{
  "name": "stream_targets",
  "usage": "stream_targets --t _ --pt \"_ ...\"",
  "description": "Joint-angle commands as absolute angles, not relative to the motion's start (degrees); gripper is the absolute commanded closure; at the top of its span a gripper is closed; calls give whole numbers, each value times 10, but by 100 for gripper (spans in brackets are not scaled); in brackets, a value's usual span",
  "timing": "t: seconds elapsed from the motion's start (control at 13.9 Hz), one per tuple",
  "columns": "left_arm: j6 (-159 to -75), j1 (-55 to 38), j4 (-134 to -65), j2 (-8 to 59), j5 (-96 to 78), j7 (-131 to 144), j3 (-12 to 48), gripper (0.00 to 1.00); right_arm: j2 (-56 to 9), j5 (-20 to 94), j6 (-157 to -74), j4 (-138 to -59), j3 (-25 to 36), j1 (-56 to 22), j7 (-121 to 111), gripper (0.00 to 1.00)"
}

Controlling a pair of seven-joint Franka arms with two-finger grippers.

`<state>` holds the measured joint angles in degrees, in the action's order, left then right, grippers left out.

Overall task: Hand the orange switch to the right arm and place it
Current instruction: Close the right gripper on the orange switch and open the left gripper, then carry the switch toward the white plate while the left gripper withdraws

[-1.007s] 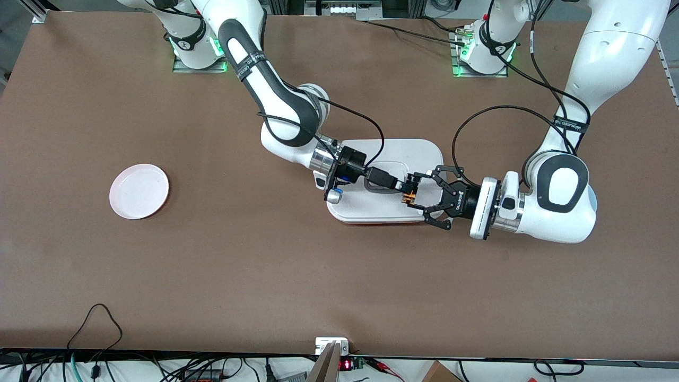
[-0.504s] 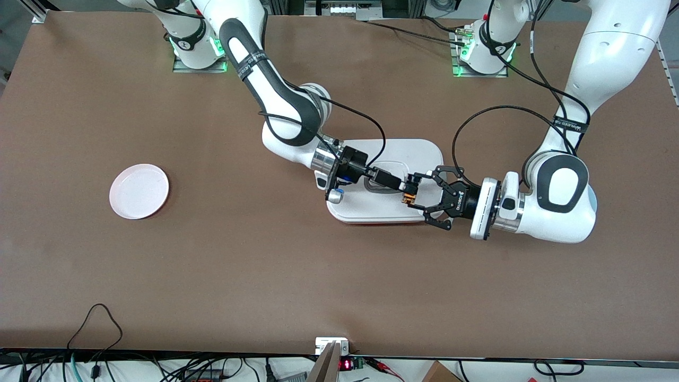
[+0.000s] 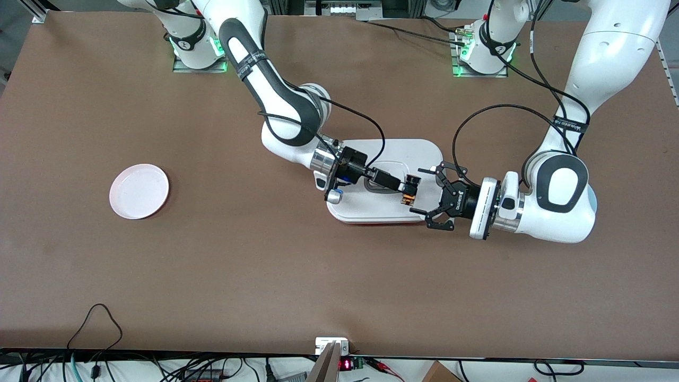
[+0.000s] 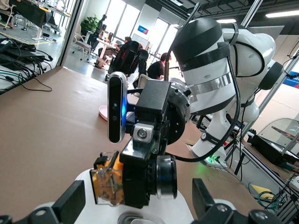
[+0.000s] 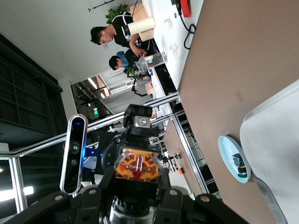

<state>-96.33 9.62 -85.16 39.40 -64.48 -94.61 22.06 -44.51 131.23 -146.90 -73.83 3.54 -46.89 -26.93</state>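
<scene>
The orange switch (image 3: 408,190) hangs over the white tray (image 3: 403,154), black cap up and orange end toward the front camera. My right gripper (image 3: 404,188) is shut on its black middle. My left gripper (image 3: 419,191) is open, with its fingers spread on either side of the switch and clear of it. In the left wrist view the switch (image 4: 108,184) sits between my two spread fingertips (image 4: 70,204), with the right gripper's body over it. In the right wrist view the switch's orange end (image 5: 138,167) faces the camera, gripped in black fingers.
A small pink-white plate (image 3: 139,191) lies toward the right arm's end of the table. A pale blue plate (image 5: 235,161) with small dark parts shows in the right wrist view; in the front view only its edge (image 3: 595,201) peeks from under the left arm.
My left gripper has opened and let go of the switch, and its fingers are now spread apart. My right gripper keeps hold of the switch in nearly the same spot.
</scene>
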Motion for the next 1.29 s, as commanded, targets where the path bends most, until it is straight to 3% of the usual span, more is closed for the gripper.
stream_targets --t 0.0,0.79,1.01,1.22 --pt "-938 104 -856 386 -640 -916 216 0 -447 1318 -1478 -722 40 -471 -266 100" --pt "-817 151 -796 365 -276 -519 216 0 -445 1313 -1474 -722 59 -468 -264 100" --pt "-753 149 -745 365 -145 -417 218 0 -425 1217 -1451 -744 73 -451 -234 100" --pt "-713 143 -716 363 -64 -356 221 0 -402 1047 -1444 -758 74 -434 -164 100"
